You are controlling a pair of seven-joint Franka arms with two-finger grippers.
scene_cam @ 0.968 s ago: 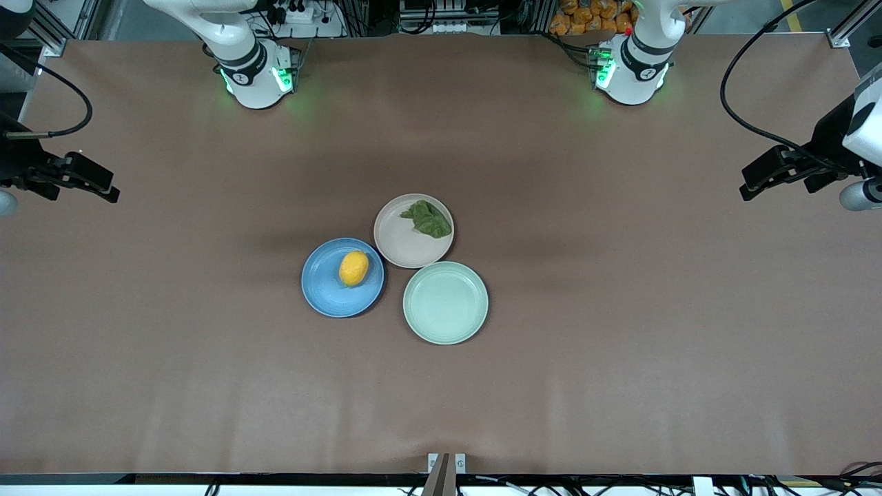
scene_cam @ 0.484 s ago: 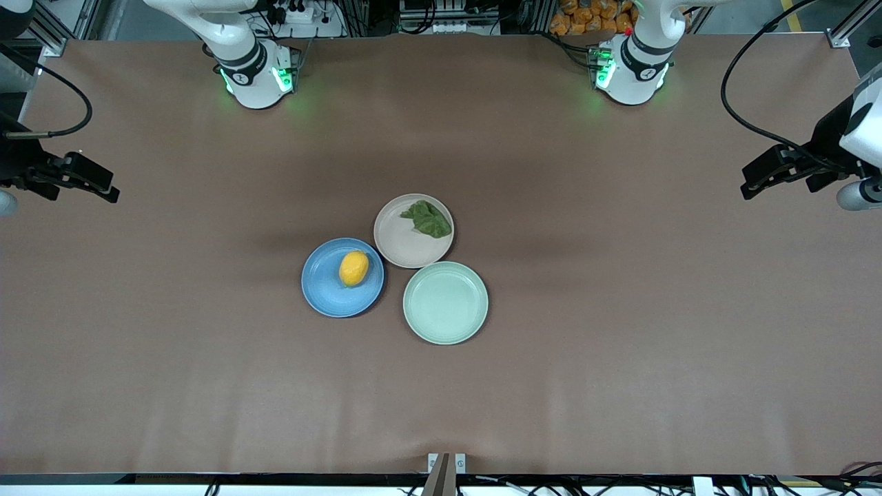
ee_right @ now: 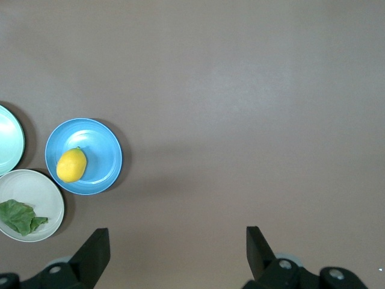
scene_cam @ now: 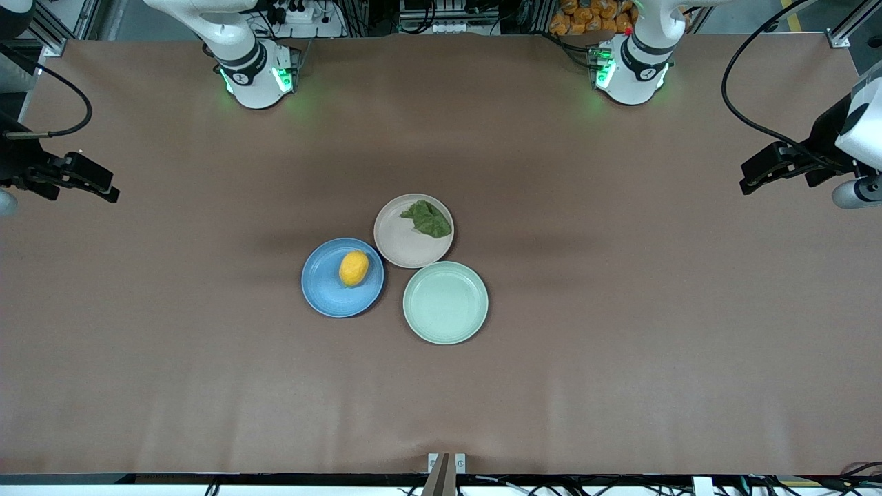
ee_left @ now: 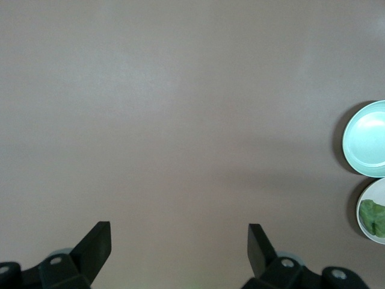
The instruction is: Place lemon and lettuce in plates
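The lemon (scene_cam: 353, 268) lies in the blue plate (scene_cam: 324, 289); both also show in the right wrist view, lemon (ee_right: 71, 165) and blue plate (ee_right: 102, 150). The lettuce (scene_cam: 428, 218) lies in the beige-pink plate (scene_cam: 400, 241); it also shows in the right wrist view (ee_right: 19, 217) and the left wrist view (ee_left: 373, 215). My left gripper (scene_cam: 754, 176) is open and empty, up over the table's left-arm end (ee_left: 179, 241). My right gripper (scene_cam: 103, 189) is open and empty, up over the right-arm end (ee_right: 177, 244).
An empty mint-green plate (scene_cam: 445, 302) sits beside the other two plates, nearest the front camera. The two arm bases (scene_cam: 255, 76) (scene_cam: 630, 69) stand along the table's robot edge. Black cables hang near both grippers.
The left gripper has drifted slightly up in the front view. The right arm, plates, lemon and lettuce have not moved.
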